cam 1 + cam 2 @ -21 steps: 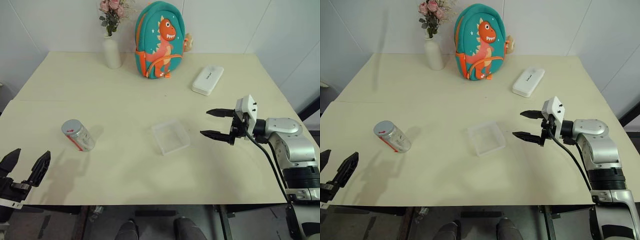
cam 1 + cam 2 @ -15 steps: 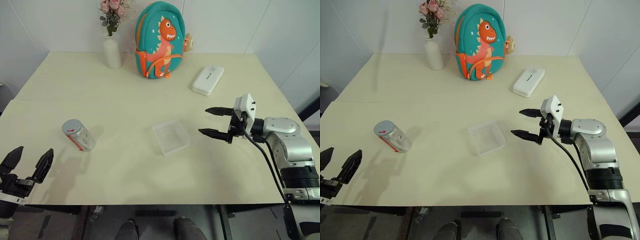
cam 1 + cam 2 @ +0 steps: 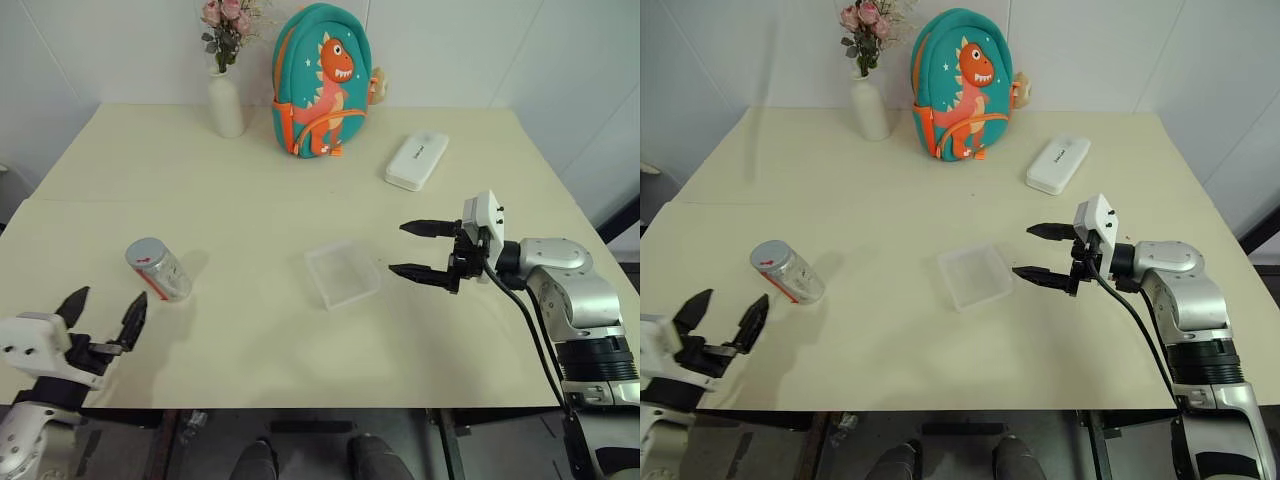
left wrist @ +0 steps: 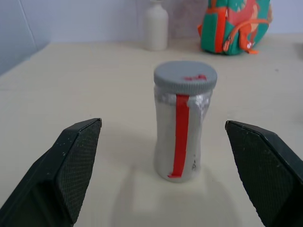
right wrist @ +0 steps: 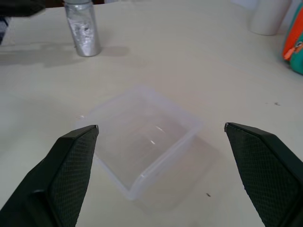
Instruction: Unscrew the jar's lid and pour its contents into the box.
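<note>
L gripper [image 3: 103, 313] hangs at the near left corner of the tabletop [image 3: 250, 350], fingers spread wide w/ nothing between them, aimed toward the jar [image 3: 158, 270], a little short of it and not touching. Jar stands upright just beyond, near the left edge, well in from the near edge; clear body w/ a red-and-white label, lid [image 4: 185, 77] on it, grey w/ a small red mark on top. In the left wrist view jar sits centred betw the two black fingers [image 4: 71, 165], which stand well apart from it on either side. Contents can't be made out through the wall. Box [image 3: 343, 273] lies flat about mid-table, closer to the near edge than the far one, well apart from the jar; clear plastic, looks empty. R gripper [image 3: 412, 250] is over the table just beside the box on the side toward the right edge, pointing across at it, fingers wide, holding nothing, no contact; right wrist view has the box sitting betw its fingers [image 5: 66, 170] w/ the jar further off behind. Further back, a white oblong case [image 3: 416, 160] lies toward the far right. At the far edge: dinosaur backpack [image 3: 322, 80] about centre, upright, and a white vase w/ pink flowers [image 3: 225, 95] just beside it toward the far left corner.
</note>
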`<state>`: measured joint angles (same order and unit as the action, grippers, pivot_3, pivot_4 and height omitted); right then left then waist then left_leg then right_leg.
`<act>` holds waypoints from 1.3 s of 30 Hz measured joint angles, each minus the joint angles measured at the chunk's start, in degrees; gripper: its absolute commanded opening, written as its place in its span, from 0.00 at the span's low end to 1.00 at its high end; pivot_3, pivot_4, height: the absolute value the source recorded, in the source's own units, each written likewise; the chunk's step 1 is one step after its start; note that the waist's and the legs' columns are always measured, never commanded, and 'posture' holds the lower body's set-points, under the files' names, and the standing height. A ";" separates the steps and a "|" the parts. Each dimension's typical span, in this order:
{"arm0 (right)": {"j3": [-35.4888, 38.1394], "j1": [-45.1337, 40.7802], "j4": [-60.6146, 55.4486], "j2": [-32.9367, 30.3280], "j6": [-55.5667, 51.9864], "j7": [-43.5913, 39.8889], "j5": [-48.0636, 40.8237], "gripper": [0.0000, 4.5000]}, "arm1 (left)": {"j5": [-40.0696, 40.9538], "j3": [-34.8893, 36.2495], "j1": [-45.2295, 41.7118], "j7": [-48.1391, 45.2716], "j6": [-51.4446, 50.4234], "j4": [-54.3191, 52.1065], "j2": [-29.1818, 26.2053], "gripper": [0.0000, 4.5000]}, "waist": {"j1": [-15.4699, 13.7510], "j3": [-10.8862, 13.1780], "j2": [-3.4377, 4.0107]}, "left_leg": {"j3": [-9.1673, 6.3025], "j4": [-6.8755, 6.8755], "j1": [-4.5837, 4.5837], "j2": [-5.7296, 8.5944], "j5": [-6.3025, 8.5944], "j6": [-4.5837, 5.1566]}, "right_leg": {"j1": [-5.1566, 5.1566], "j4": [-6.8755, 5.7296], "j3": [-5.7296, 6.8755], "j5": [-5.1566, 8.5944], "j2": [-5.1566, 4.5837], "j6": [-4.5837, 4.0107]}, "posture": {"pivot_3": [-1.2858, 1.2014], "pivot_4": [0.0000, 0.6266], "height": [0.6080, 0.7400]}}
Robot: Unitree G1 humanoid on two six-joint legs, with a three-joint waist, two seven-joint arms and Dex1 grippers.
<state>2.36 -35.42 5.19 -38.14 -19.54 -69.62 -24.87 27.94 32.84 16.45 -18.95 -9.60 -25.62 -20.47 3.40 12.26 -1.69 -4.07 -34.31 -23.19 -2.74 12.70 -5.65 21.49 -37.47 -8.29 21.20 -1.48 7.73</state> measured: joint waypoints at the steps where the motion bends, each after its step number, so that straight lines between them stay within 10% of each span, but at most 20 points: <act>1: 0.00 -0.01 -0.90 0.00 -0.68 0.01 -0.33 1.00 | -0.87 -0.70 -0.60 -0.03 0.64 0.82 0.05 0.99 | 0.00 0.00 0.00 | 0.00 0.01 0.01 -0.01 0.00 0.00 | 0.00 0.00 0.00 0.00 0.00 0.00 | 0.52 0.24 1.00; 31: 0.32 2.45 -6.06 -1.76 -3.00 2.64 -1.16 1.00 | -4.70 -8.13 -21.62 -4.15 7.85 23.35 -2.21 0.99 | -0.21 0.00 0.00 | -0.02 -0.16 -0.02 0.01 0.01 0.02 | 0.00 -0.15 0.01 -0.06 -0.01 0.11 | 0.52 0.24 1.00; 39: 0.38 3.07 -6.58 -2.01 -2.99 3.00 -1.16 1.00 | -5.15 -8.74 -22.21 -4.36 7.57 25.32 -2.21 0.52 | -0.23 0.00 0.00 | -0.02 -0.24 -0.02 0.01 0.01 0.02 | -0.01 -0.21 0.01 -0.06 -0.01 0.12 | 0.52 0.24 1.00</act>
<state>2.74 -32.35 -1.40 -40.15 -22.54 -66.62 -26.02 22.80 24.10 -5.76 -23.31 -2.03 -0.31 -22.68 3.17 12.26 -1.69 -4.09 -34.56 -23.21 -2.73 12.72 -5.63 21.49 -37.68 -8.28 21.14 -1.49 7.85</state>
